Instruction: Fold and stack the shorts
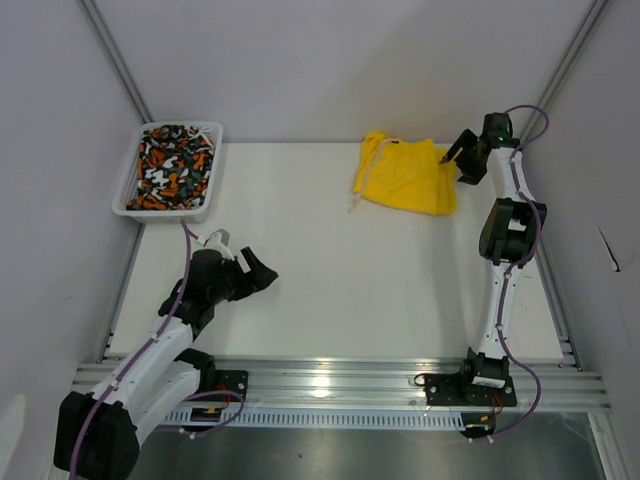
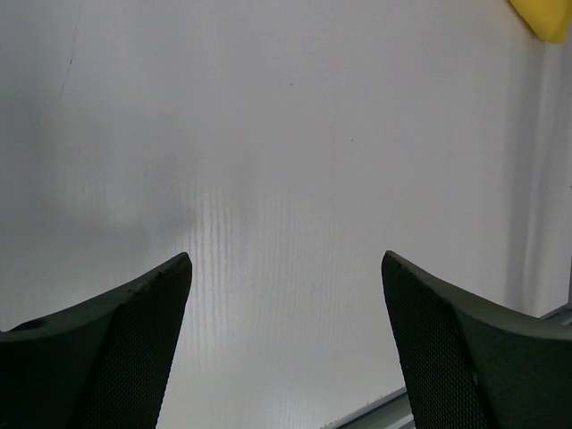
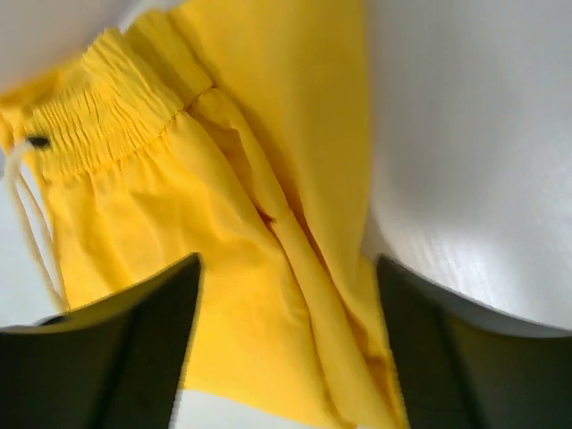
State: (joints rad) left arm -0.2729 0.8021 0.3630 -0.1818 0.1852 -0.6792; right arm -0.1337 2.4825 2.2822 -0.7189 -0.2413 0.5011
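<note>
Early stage: nothing stacked, one finished fold seen
Yellow shorts (image 1: 405, 178) are laid folded at the far right of the worktop (image 1: 330, 290); patterned shorts (image 1: 172, 165) are heaped in the basket (image 1: 165, 212). Right gripper (image 3: 286, 268) is spread over the yellow fabric, nothing grasped; left gripper (image 2: 286, 268) is spread over bare worktop. The patterned pair's fold and the stacking are judged outstanding

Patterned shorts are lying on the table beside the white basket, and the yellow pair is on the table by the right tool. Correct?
Not quite. The patterned shorts are inside the white basket, not beside it, as the top external view shows. The yellow pair does lie on the table by the right tool.
</note>
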